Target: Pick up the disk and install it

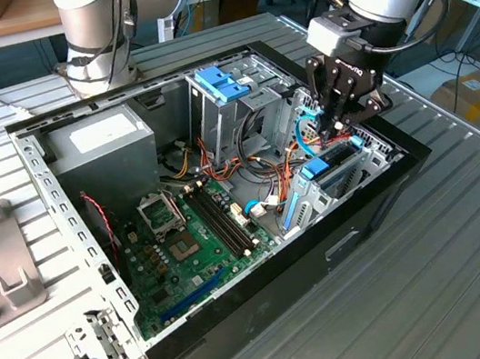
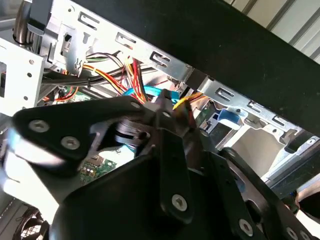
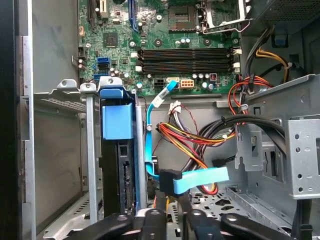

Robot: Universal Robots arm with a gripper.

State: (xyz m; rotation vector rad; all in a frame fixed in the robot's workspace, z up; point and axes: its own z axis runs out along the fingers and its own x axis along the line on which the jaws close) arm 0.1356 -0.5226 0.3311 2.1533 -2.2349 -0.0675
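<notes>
Open computer case [image 1: 269, 296] lying flat, centre of the exterior frame; motherboard [image 1: 191, 243] at lower centre, power-supply box [image 1: 103, 145] at upper left, drive cage with light-blue handles [image 1: 222, 86] at upper centre.

Gripper [image 1: 338, 119] lowered into the case at right of centre in the exterior view, above the cable bundle. Fingertips [image 3: 150, 220] seen at the bottom edge of the first wrist view, drawn close together among the wiring beside a flat blue data cable [image 3: 197, 181]. Whether closed on that cable, on its connector, or on nothing: cannot tell, contact point cut off by the frame edge.

Disk [image 3: 121, 175] seated on edge in a bay at lower left of centre in the first wrist view, blue tab [image 3: 117, 114] on its upper end, long axis running up and down the frame. In the exterior view, same unit [image 1: 334, 162] just below the gripper, toward the lower right wall of the case. Judged already in its slot, not in the gripper.

Hidden: disk label face, covered by bay walls; most of the disk body, edge-on only. Second wrist view largely blocked by the gripper's black linkage [image 2: 165, 190]; wire bundle [image 2: 132, 75] visible behind it.
</notes>
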